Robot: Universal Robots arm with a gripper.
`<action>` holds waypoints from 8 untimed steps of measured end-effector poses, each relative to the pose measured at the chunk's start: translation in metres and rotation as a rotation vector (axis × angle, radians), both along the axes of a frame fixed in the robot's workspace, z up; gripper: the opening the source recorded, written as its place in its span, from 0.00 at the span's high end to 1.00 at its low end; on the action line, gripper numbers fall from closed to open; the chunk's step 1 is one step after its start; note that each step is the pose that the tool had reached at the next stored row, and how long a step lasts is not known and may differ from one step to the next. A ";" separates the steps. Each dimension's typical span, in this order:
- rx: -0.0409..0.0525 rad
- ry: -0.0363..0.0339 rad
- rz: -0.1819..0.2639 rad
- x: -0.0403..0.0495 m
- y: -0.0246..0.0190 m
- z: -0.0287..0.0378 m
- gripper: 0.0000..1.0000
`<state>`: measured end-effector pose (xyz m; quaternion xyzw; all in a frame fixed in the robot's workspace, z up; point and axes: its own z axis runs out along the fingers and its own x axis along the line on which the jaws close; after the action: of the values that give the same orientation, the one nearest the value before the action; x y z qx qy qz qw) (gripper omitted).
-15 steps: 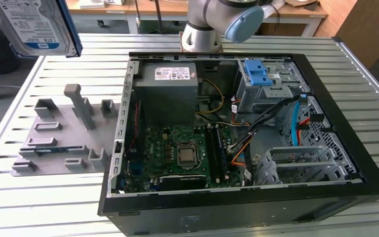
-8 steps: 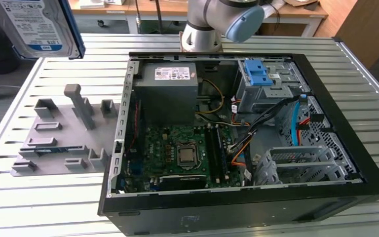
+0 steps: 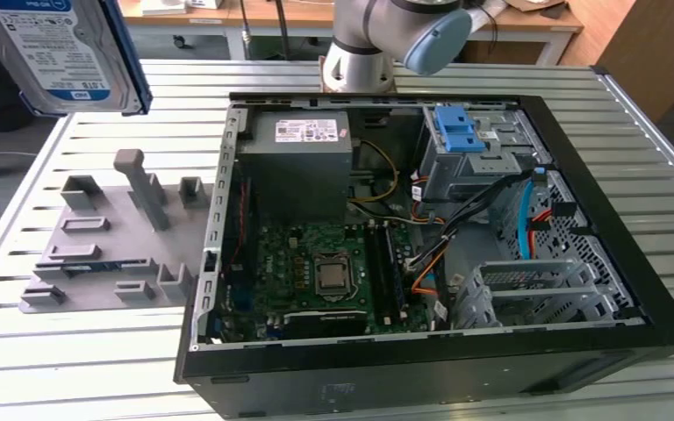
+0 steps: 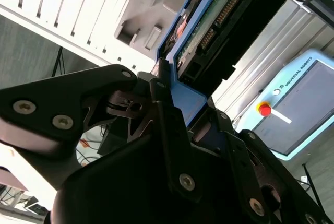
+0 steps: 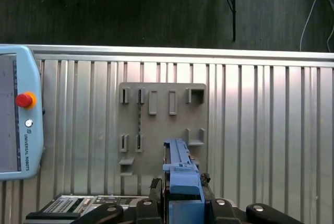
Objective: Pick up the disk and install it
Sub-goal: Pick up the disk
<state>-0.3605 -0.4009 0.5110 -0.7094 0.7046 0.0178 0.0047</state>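
The gripper [image 5: 183, 197] clamps the blue bracket [image 5: 181, 174] of the disk [image 3: 66, 57], held above the table [image 3: 624, 110]. Its white-and-blue label [image 3: 32, 31] is cut off at the exterior view's edge.

The gripper [image 5: 183, 205] grips the disk [image 3: 66, 54] between its fingers, above the table [image 3: 103, 351]. Directly under the gripper, the holder plate [image 5: 162, 125] lies on the table. The open computer case [image 3: 431, 377] stands beside this plate, towards the exterior view's right, well apart from the gripper. The teach pendant [image 5: 18, 130] lies near the plate.
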 end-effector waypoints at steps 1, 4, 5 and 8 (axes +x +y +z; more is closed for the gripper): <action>0.0000 0.0001 0.000 0.0016 -0.0001 -0.0001 0.64; -0.0001 0.0002 0.000 0.0093 -0.0002 -0.0003 0.64; -0.0002 0.0002 0.000 0.0122 -0.0002 -0.0004 0.64; -0.0003 0.0002 0.000 0.0197 -0.0003 -0.0006 0.64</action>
<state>-0.3408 -0.4013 0.5104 -0.7094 0.7046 0.0177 0.0045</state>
